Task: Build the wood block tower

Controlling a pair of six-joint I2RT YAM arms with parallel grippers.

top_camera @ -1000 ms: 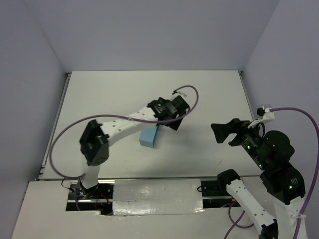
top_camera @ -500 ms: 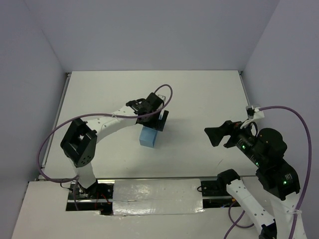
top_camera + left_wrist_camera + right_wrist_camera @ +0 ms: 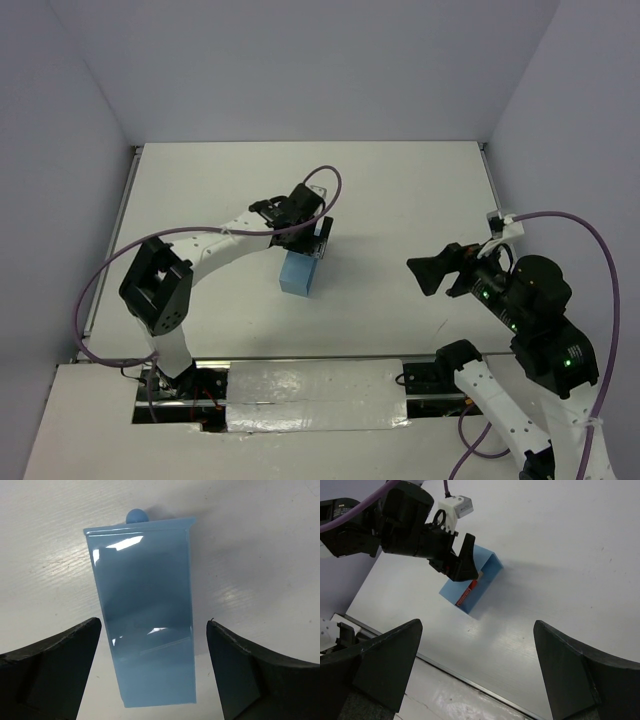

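Top external view: the left gripper [image 3: 315, 238] is seen hanging over the far end of the light blue tray [image 3: 299, 273]. Compared with 1 s ago it has been swung leftward and brought over the tray, and since 0.5 s ago it has barely been shifted. In the left wrist view its 2 fingers [image 3: 55, 665] are spread wide, 1 on each long side of the tray and apart from its walls; nothing is gripped. The wood block tower [image 3: 467, 594] is made out only from the right wrist camera, as red pieces inside the tray, just beneath the left gripper's fingertips. Well to the right of the tray, the right gripper [image 3: 420, 277] is held above the table [image 3: 400, 190] with its jaws spread wide and empty. It has been moved slightly leftward over the last 1 s.
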